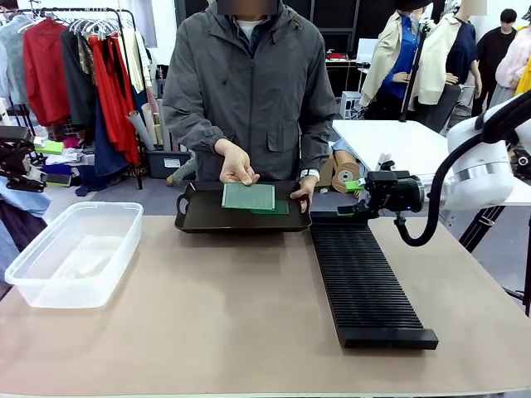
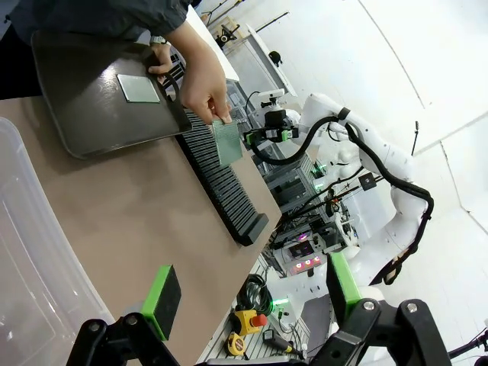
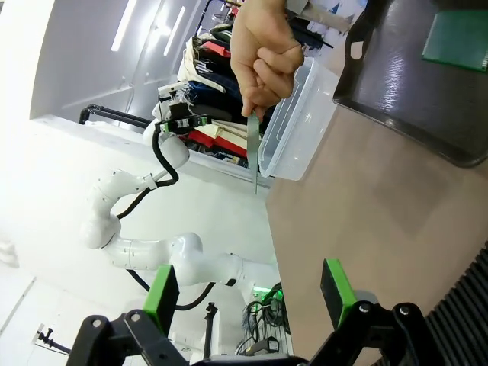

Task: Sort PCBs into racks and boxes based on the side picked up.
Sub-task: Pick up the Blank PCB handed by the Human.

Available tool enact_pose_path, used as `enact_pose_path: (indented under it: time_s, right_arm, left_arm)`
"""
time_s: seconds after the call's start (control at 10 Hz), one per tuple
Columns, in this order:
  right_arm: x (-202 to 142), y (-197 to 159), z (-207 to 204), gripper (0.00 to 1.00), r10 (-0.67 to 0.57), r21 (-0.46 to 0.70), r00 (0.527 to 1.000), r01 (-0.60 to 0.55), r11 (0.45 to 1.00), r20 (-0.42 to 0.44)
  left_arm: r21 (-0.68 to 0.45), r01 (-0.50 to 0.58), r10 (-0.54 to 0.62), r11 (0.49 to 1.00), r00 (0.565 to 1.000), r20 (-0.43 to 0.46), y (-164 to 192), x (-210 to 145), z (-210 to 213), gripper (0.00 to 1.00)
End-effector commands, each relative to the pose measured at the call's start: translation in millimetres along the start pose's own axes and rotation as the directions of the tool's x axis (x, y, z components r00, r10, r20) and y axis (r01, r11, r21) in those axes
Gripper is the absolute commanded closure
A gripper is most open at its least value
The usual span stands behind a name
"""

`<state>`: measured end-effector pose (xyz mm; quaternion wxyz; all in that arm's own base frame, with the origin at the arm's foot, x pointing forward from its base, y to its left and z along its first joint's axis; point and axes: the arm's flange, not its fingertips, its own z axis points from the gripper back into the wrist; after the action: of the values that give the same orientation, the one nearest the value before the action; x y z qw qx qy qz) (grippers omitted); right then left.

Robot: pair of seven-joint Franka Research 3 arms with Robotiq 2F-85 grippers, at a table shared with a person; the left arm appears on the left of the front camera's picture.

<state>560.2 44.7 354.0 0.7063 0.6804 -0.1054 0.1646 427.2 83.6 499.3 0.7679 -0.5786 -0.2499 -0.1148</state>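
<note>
I'm seeing both sets of fingers standing wide, empty: the left gripper (image 2: 252,293) hanging above the desk (image 1: 232,315), the right gripper (image 3: 248,293) hovering by the far end of the rack (image 1: 365,282). Rack and clear box (image 1: 75,249) are sitting empty, so I'm judging sorting barely begun. Beyond, a person's hand (image 1: 236,166) is holding one PCB (image 1: 247,196) over the tray (image 1: 199,217), a second PCB (image 1: 280,208) lying on it.

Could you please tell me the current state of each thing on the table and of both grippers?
Held PCB: pinched in the person's hand, hanging in the air.
Second PCB: lying flat in the tray.
Rack: slots empty.
Clear box: open-topped, empty.
Left gripper: open, holding nothing.
Right gripper: open, holding nothing.
</note>
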Motion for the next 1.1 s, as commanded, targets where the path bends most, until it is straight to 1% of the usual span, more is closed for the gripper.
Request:
enact_pose_path:
  time_s: [0.0,0.2,0.5,0.8,1.0]
  right_arm:
    - [10.7,-5.5,-19.6,0.00,0.032,0.006,0.999,-0.032,0.999,0.008]
    - [16.3,-12.7,-32.6,0.00,0.028,0.034,1.000,-0.028,0.999,0.007]
    - [26.2,-30.0,-58.5,0.00,0.010,0.047,1.000,-0.011,0.999,0.015]
    - [42.5,-44.8,-88.9,0.00,-0.019,0.044,1.000,0.018,0.999,0.021]
    - [56.2,-47.0,-106.8,0.00,-0.025,0.029,1.000,0.024,0.999,0.003]
  left_arm:
    - [-0.007,-0.009,0.009,1.000,1.000,0.004,-2.5,0.3,0.5,0.00]
    - [-0.007,-0.009,0.009,1.000,1.000,0.004,-2.5,0.3,0.5,0.00]
    - [-0.007,-0.009,0.009,1.000,1.000,0.004,-2.5,0.3,0.5,0.00]
    - [-0.007,-0.009,0.009,1.000,1.000,0.004,-2.5,0.3,0.5,0.00]
    - [-0.007,-0.009,0.009,1.000,1.000,0.004,-2.5,0.3,0.5,0.00]
